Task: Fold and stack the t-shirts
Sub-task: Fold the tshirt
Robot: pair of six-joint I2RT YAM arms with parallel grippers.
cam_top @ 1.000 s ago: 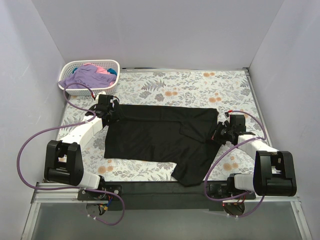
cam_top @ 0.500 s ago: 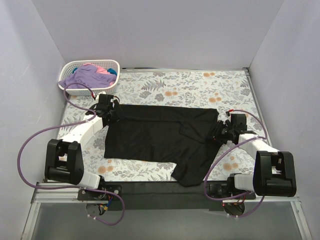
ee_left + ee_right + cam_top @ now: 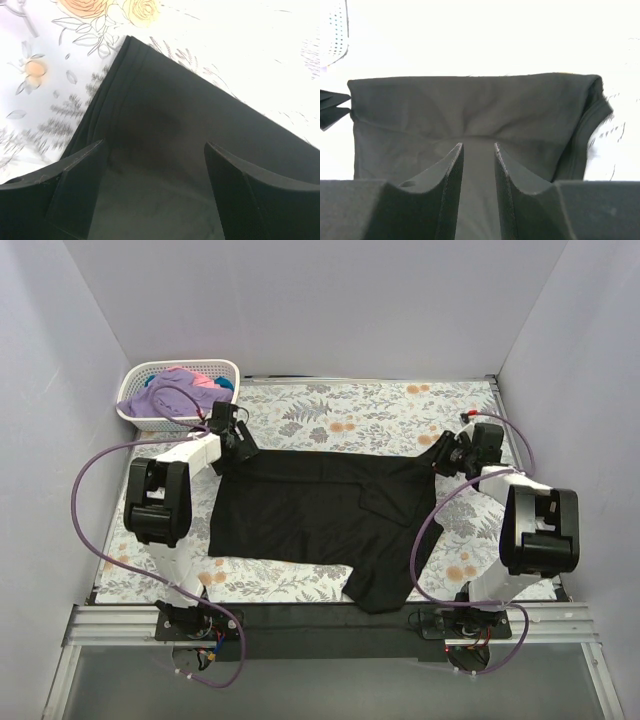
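Observation:
A black t-shirt (image 3: 310, 515) lies spread flat on the floral table (image 3: 380, 410), with a flap hanging toward the near edge. My left gripper (image 3: 243, 448) hovers at its far left corner, jaws open wide over the cloth (image 3: 200, 125) with nothing between them (image 3: 155, 150). At the shirt's far right corner, my right gripper (image 3: 443, 455) has its jaws parted a little. In the right wrist view, black cloth (image 3: 470, 105) lies under the narrow gap (image 3: 476, 146), with wrinkles running toward the fingertips. Lavender (image 3: 175, 390), pink (image 3: 205, 380) and teal (image 3: 225, 383) t-shirts sit crumpled in the basket.
A white lattice basket (image 3: 165, 420) stands at the far left corner of the table. Grey walls close in the left, back and right sides. Purple cables loop from both arms over the table near the bases.
Both arms have swung toward the far side, so each gripper now sits at a far corner of the black shirt. The right jaws have parted from shut. The shirt itself lies unchanged.

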